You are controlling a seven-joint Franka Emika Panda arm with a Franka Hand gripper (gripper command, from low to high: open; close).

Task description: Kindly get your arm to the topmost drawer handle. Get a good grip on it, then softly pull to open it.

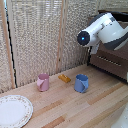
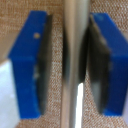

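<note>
In the wrist view the drawer handle (image 2: 76, 60), a slim silver bar, runs between my two blue fingers (image 2: 30, 65). The dark pads sit on both sides of it, so my gripper (image 2: 75, 65) is shut on the handle. Behind it is the brown drawer front (image 2: 75, 10). In the exterior view the white arm (image 1: 102, 30) with its blue joint cap (image 1: 82, 37) reaches to the top of the dark brown drawer unit (image 1: 112, 62) at the exterior view's right. The arm hides the top handle and the gripper there.
A lower drawer's silver handle (image 1: 107, 60) shows below the arm. On the wooden table stand a pink cup (image 1: 43, 82), a blue cup (image 1: 81, 83), a small orange block (image 1: 64, 78) and a patterned plate (image 1: 13, 111). A reed screen forms the backdrop.
</note>
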